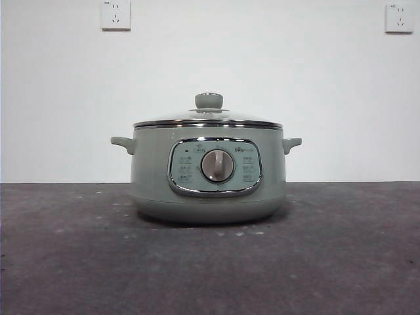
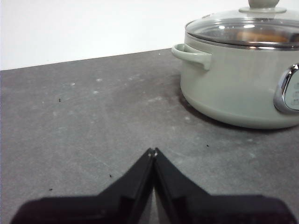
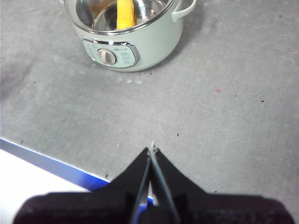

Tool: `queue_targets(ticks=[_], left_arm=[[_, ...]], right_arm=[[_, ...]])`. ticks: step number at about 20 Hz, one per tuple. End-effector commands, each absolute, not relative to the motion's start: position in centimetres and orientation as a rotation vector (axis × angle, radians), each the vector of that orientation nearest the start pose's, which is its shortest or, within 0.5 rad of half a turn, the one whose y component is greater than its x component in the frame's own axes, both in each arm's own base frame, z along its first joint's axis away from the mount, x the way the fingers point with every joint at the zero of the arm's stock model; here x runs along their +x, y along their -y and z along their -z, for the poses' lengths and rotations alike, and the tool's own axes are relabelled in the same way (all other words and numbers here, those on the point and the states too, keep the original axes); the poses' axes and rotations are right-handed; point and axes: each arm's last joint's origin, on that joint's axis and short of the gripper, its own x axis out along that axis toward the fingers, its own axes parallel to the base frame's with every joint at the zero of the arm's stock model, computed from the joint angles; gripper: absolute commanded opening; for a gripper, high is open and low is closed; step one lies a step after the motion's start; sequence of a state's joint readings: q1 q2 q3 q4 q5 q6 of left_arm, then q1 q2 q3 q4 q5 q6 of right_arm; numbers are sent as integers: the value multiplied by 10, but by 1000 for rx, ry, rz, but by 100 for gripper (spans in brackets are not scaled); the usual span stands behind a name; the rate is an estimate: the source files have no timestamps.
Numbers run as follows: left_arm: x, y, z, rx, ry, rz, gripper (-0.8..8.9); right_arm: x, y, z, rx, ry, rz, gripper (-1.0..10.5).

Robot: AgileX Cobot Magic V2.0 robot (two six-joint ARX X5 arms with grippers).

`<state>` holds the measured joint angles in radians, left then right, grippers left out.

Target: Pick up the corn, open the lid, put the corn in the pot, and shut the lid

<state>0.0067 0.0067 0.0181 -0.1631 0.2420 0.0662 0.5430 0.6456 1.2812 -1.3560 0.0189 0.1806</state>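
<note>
The corn (image 3: 125,14) is sitting inside the pot (image 1: 209,174), visible as a yellow cob through the glass from the right wrist view and as an orange blur under the lid (image 2: 243,29) in the left wrist view. The lid sits flat on the pot's rim in the front view, its knob (image 1: 209,100) centered on top, so the whole job looks done.

Both arms are parked away from it. The left gripper (image 2: 153,151) hangs low over the grey table (image 2: 84,121), off to the pot's handle side and well apart from it, jaws pressed together with nothing in them. The right gripper (image 3: 152,150) is higher up and near the table's blue front edge (image 3: 42,158), jaws also pinched closed and empty.

Handling-wise: the lid is glass with a steel rim, so probably rigid, a bit heavy and breakable if dropped. The knob is the only sensible place to grab it. The pot looks heavy enough to stay put. The cob looks stiff and ridged, so it should grip fine across the middle.
</note>
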Motion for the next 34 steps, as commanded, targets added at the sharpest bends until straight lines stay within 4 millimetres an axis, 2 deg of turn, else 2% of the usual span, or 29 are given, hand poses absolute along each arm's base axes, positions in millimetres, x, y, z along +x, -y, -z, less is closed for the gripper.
queue_targets(ticks=[1, 16, 19, 22, 24, 27, 29, 34], left_arm=[[96, 6, -151, 30, -141, 236, -3], [97, 6, -149, 26, -171, 236, -4], [97, 6, -149, 26, -175, 236, -3], [97, 6, -149, 25, -178, 236, -3], [98, 6, -148, 25, -185, 236, -3], [98, 6, -147, 23, -193, 236, -3], [98, 6, -147, 23, -197, 236, -3], [98, 6, -147, 23, -197, 236, -3]], right_arm=[[37, -22, -388, -35, -776, -426, 1], [37, -21, -388, -45, -770, -415, 1], [35, -14, -391, -93, -678, -305, 1], [34, -10, -395, -58, -426, -272, 1], [35, -7, -385, -63, -272, -221, 1], [45, -5, -351, -101, -120, -150, 1], [56, -3, -321, -99, -77, -120, 1], [74, -2, -263, -67, -49, -99, 1]])
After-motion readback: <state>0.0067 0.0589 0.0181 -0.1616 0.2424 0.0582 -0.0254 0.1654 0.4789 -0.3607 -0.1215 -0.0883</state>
